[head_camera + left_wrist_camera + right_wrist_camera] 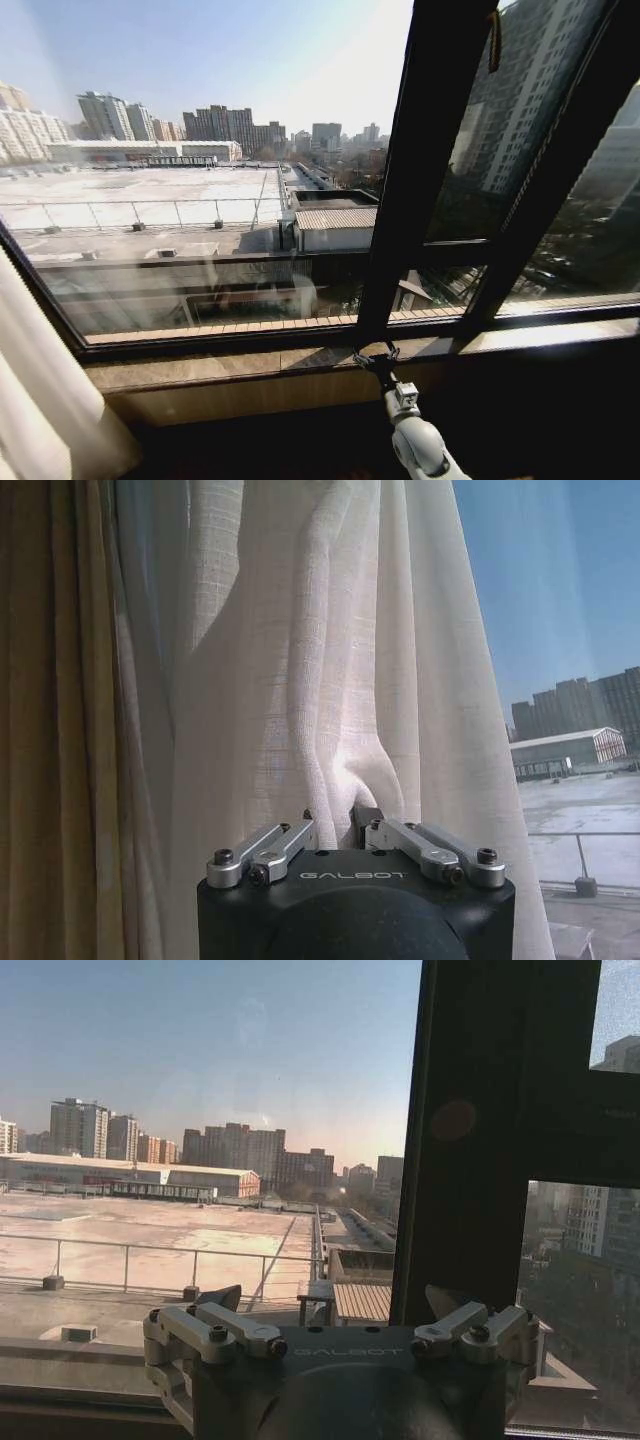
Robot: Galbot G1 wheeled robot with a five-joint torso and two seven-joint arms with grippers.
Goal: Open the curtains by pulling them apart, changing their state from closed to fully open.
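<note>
The window (200, 200) is bare across nearly the whole head view, rooftops and sky showing through the glass; the dark window frame (420, 180) runs from twelve o'clock down towards six; the stone sill (250, 365) lies along the bottom. The curtains (330, 650) are bunched at the left, a pale bundle at eight o'clock in the head view, and beside them in the left wrist view hangs a brownish drape (50, 720). The sheer fabric hangs upright, its long axis running twelve to six, pleats vertical; the folds pinch in towards the left gripper (355, 820). That gripper is clamped on a gather of the curtain, cloth drawn tight between its fingers. The right gripper (335, 1305) sits low before the glass at about six o'clock in the head view, fingers spread apart, holding nothing. I'd judge this the closing stretch of the pull, the opening almost complete; what's left calls for carrying the gathered edge fully outward, then releasing without dragging the fabric back.
</note>
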